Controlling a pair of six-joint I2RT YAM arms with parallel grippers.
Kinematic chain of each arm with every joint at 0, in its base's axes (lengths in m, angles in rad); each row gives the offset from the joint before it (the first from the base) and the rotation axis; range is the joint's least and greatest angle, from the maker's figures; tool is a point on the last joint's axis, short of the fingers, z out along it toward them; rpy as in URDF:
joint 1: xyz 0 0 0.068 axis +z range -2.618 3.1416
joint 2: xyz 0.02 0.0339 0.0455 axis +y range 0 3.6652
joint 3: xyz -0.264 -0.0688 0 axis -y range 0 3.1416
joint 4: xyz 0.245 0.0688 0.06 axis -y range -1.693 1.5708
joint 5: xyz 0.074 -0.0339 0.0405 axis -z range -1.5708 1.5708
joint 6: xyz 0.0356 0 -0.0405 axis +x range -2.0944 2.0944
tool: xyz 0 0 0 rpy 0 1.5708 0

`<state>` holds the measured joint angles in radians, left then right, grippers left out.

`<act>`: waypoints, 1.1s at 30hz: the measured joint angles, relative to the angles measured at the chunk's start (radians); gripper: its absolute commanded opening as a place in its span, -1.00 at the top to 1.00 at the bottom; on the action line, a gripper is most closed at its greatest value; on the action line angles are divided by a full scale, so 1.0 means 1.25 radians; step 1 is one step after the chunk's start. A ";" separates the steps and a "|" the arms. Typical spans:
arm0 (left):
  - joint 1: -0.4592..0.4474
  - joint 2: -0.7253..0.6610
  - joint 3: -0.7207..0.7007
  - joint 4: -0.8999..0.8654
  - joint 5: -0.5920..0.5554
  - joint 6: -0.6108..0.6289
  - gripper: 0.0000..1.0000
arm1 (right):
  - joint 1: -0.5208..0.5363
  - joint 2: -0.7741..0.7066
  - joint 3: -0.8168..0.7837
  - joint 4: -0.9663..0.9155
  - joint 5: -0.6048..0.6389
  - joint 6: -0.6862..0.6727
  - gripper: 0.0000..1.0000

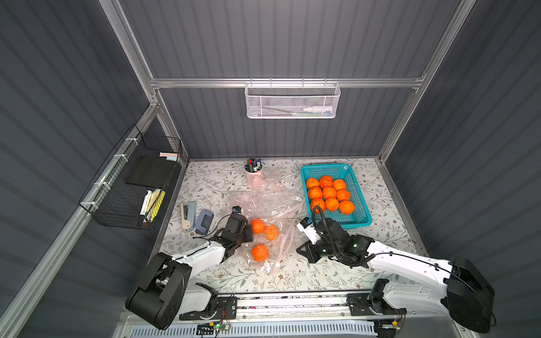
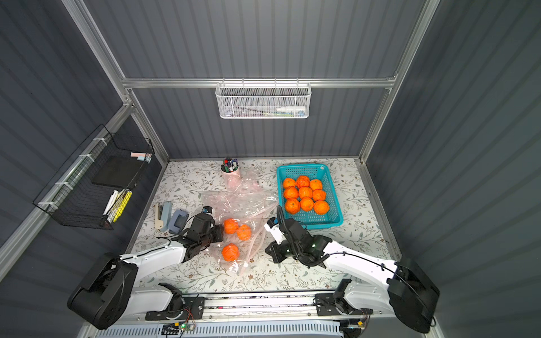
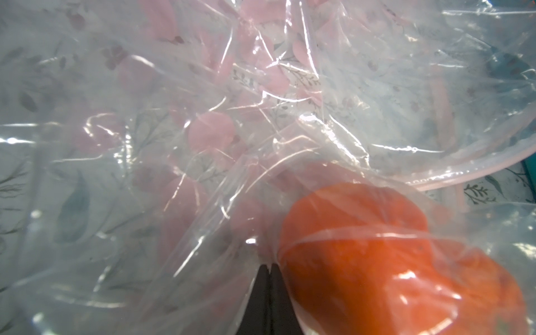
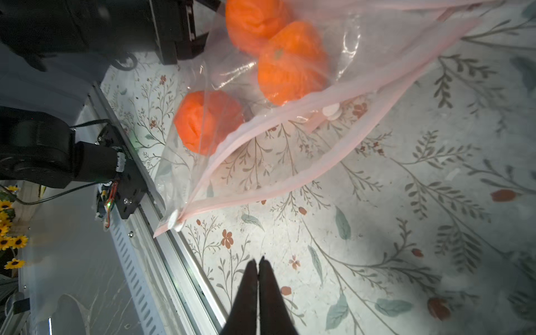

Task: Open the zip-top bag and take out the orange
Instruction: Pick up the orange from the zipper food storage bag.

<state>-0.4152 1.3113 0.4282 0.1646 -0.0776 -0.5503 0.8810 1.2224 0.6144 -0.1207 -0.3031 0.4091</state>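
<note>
A clear zip-top bag (image 1: pixel 282 234) with a pink zip lies at the table's middle front. It holds two oranges (image 1: pixel 258 226) (image 1: pixel 271 232) side by side. A third orange (image 1: pixel 260 252) lies nearer the front under clear plastic. My left gripper (image 1: pixel 248 234) is at the bag's left edge, shut on a pinch of its film (image 3: pixel 269 265), with an orange (image 3: pixel 362 255) right beside the jaws. My right gripper (image 1: pixel 299 251) is shut on nothing, low over the bare cloth to the right of the bag (image 4: pixel 258 261). The pink zip (image 4: pixel 290 185) and a white slider (image 4: pixel 174 220) lie ahead of it.
A teal basket (image 1: pixel 362 194) with several oranges stands at the back right, close behind the right wrist. Crumpled empty bags (image 1: pixel 269 190) lie behind the held bag. A pen cup (image 1: pixel 253 171) stands at the back; a stapler (image 1: pixel 187 215) and hole punch (image 1: pixel 205 221) lie left.
</note>
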 measured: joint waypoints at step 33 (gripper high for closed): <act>0.000 0.004 0.000 0.000 0.000 0.000 0.87 | 0.016 0.445 0.294 0.171 0.110 -0.040 -0.68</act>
<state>-0.4152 1.3163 0.4278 0.1642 -0.0776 -0.5503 0.9005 1.7790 0.9813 0.0933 -0.1661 0.3595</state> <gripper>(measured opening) 0.064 0.831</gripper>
